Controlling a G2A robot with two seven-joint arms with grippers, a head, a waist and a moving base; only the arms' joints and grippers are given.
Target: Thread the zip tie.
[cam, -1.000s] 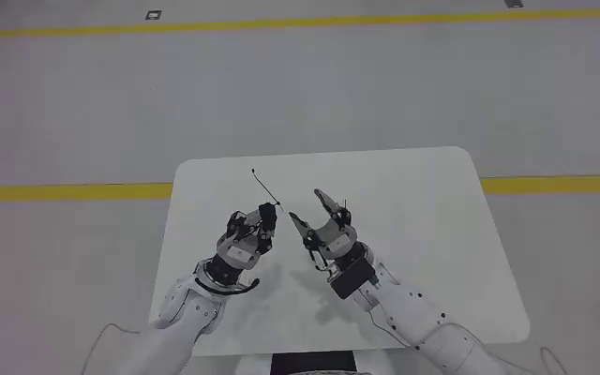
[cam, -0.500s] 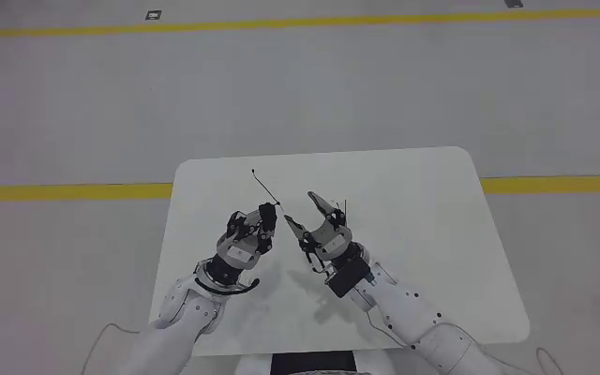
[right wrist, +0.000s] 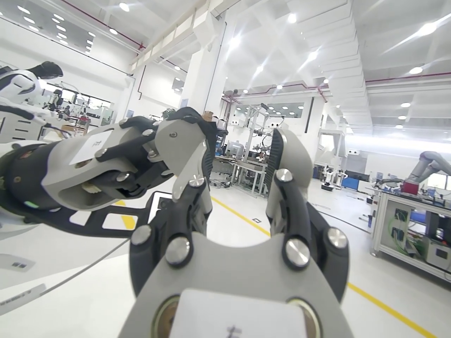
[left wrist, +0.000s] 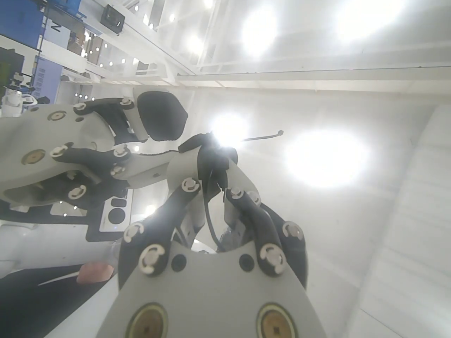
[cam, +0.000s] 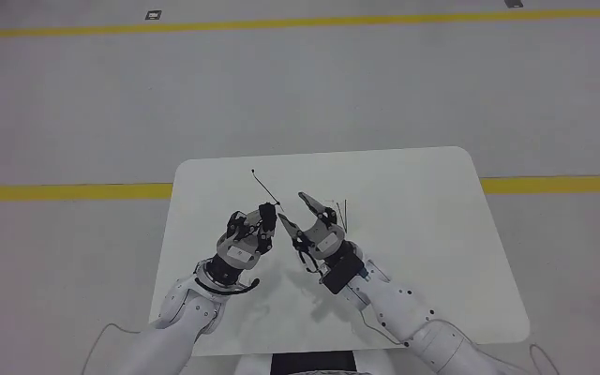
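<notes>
The left gripper (cam: 266, 217) is clamped on the black zip tie (cam: 265, 187), which sticks out over the white table (cam: 422, 187) (probably so its free end can be taken). The right gripper (cam: 292, 207) hovers just beside it, fingers apart.

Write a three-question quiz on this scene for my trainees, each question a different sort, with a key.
1. True or false: the right gripper is open.
2. What holds the tie? A. the left gripper; B. the right gripper; C. nothing, it lies flat.
3. Fill in: seen from above, the tie's free end points ___ from the robot.
Key: 1 true; 2 A; 3 away.
</notes>
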